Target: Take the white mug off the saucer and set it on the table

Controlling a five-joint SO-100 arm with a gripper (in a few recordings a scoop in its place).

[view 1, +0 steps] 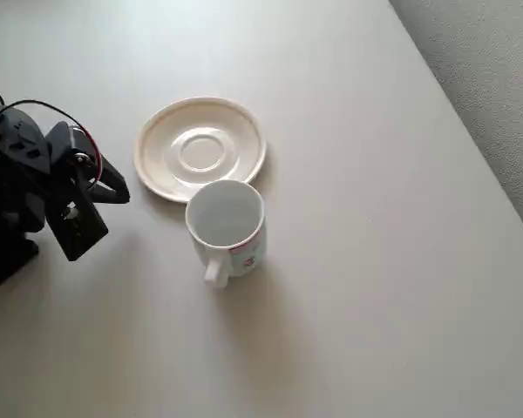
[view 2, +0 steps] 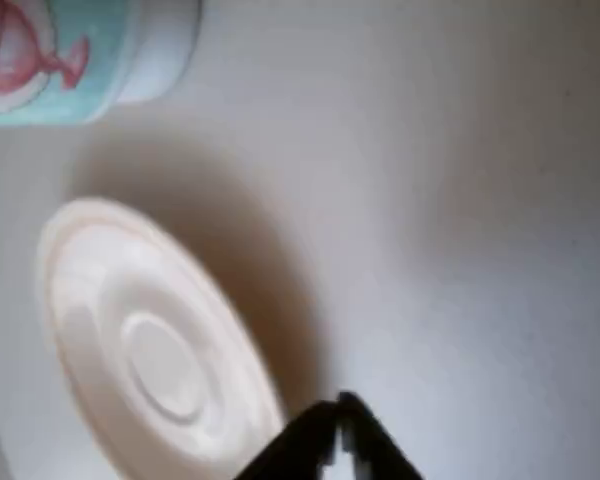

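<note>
The white mug [view 1: 226, 223] stands upright on the table [view 1: 375, 287], close against the near rim of the saucer [view 1: 200, 148], with its handle toward the picture's bottom. The saucer holds nothing. My black gripper [view 1: 120, 189] hovers left of the saucer, apart from both, with its tip toward the rim. In the wrist view the saucer [view 2: 145, 350] lies at lower left and the mug's printed side [view 2: 70, 60] shows at the top left corner. The gripper [view 2: 340, 425] tips meet at the bottom edge, shut on nothing.
The table's straight edge runs down the right side of the overhead view, with speckled grey floor [view 1: 497, 78] beyond it. The arm's black body [view 1: 17, 200] with red and black wires sits at the left edge. Bare tabletop stretches right of and below the mug.
</note>
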